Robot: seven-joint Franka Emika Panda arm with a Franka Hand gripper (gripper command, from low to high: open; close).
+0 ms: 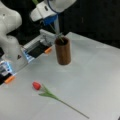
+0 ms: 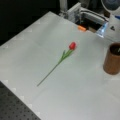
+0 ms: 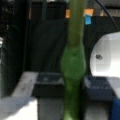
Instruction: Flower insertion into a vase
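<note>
Gripper (image 1: 58, 29) hangs above and to one side of the vase (image 1: 62, 51), clamped on a green stem (image 1: 55, 31) whose lower end dips into the mouth (wrist view is filled by that stem (image 3: 73, 62)). Insertion is underway, I'd say. A red tulip (image 1: 37, 85) lies on the table (image 1: 97, 75), well apart from the vase.

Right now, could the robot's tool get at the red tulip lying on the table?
Probably yes: the red tulip lies alone on the pale table, nothing over it. But the tool holds a green stem above the dark-brown wooden vase.
</note>
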